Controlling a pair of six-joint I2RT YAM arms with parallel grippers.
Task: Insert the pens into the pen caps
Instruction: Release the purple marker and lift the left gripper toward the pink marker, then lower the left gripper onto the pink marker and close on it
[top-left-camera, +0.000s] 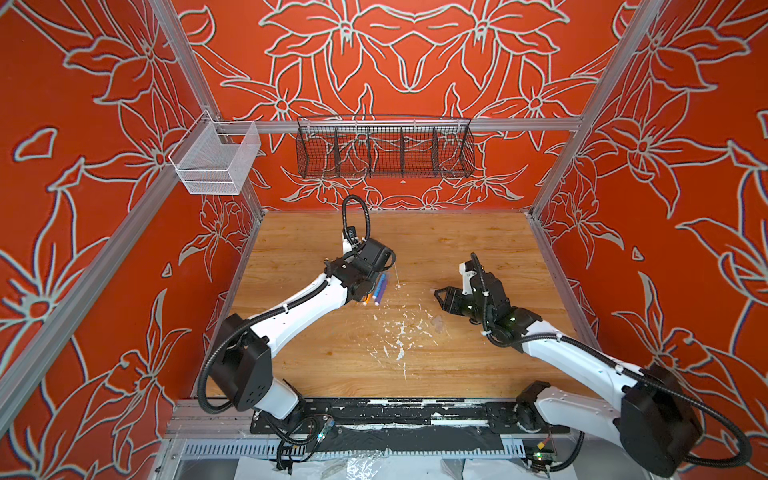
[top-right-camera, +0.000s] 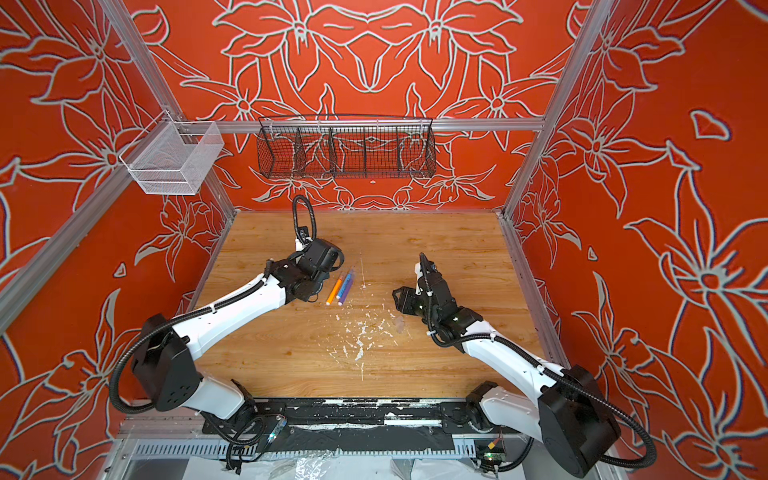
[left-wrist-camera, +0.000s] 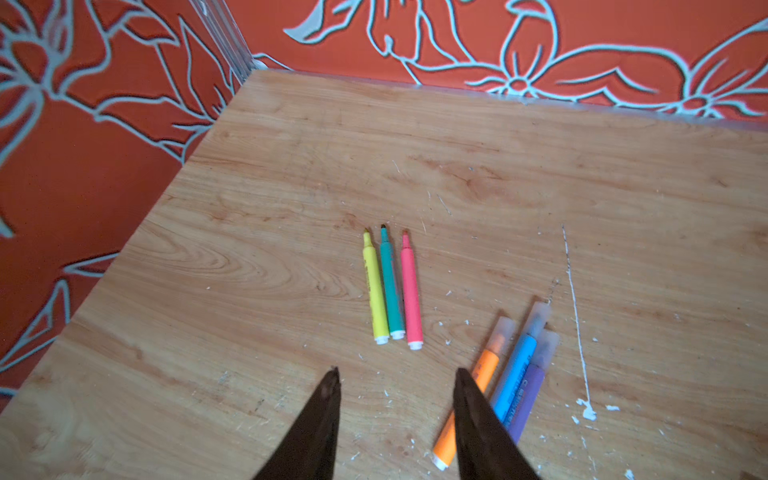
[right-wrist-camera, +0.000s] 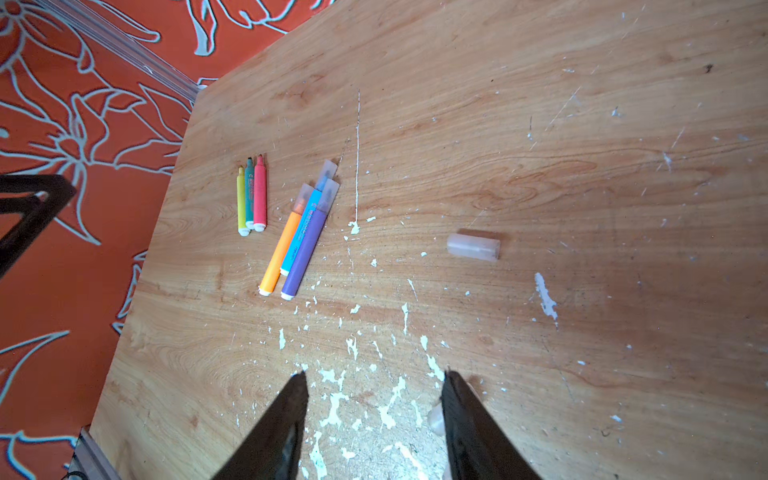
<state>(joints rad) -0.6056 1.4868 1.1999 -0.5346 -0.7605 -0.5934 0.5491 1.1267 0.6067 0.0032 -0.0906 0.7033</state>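
Three uncapped pens, yellow (left-wrist-camera: 374, 291), green (left-wrist-camera: 390, 286) and pink (left-wrist-camera: 410, 291), lie side by side on the wooden table. Beside them lie the orange (left-wrist-camera: 484, 365), blue (left-wrist-camera: 517, 370) and purple (left-wrist-camera: 530, 386) pens, each with a clear cap on its tip. My left gripper (left-wrist-camera: 397, 374) hangs open and empty above the table, one finger over the orange pen. One loose pen cap (right-wrist-camera: 473, 246) lies on its side. Another pale cap (right-wrist-camera: 435, 415) peeks out beside a finger of my right gripper (right-wrist-camera: 374, 376), which is open and holds nothing.
White paint flecks (top-left-camera: 399, 336) are scattered over the middle of the table (top-left-camera: 478, 232). On the back rail hangs a black wire basket (top-left-camera: 384, 149), and on the left rail a white mesh basket (top-left-camera: 216, 162). Red patterned walls close in three sides.
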